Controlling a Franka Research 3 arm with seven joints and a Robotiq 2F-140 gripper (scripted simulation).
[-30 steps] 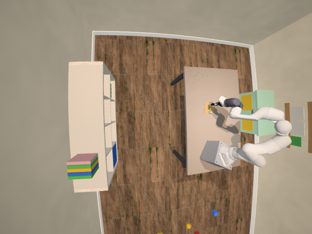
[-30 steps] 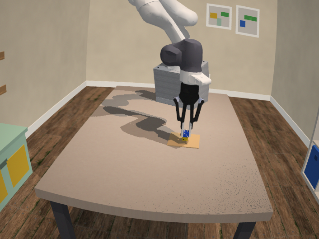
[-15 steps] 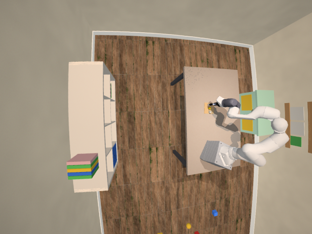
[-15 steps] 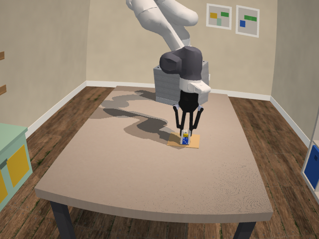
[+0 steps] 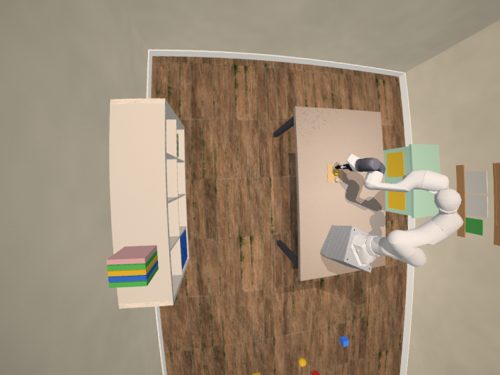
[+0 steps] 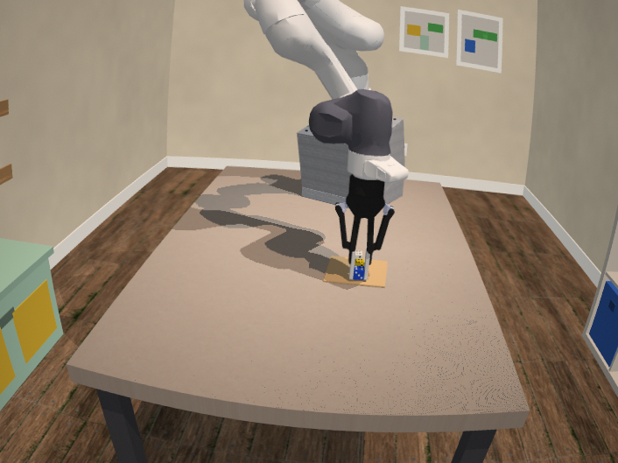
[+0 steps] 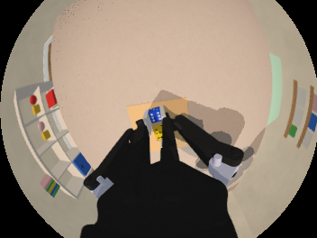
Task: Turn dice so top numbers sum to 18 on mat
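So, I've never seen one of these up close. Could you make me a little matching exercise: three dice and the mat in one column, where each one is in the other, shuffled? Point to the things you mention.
Things:
1. blue die (image 6: 358, 273) (image 7: 155, 114)
2. yellow die (image 5: 335, 174) (image 6: 359, 262) (image 7: 158, 132)
3. white die (image 5: 336, 179) (image 6: 359, 254)
4. orange mat (image 5: 329, 176) (image 6: 377, 273) (image 7: 180, 105)

Places:
A. flat on the table (image 5: 312, 224) (image 6: 257, 328) (image 7: 158, 42)
B. nearest the arm's grey base block (image 5: 335, 241) (image 6: 322, 165)
C. gripped between the pincer's (image 5: 336, 166) (image 6: 359, 271) (image 7: 155, 116) fingers
D. between the other two dice

Right pairs: 1-C, 2-D, 3-B, 4-A
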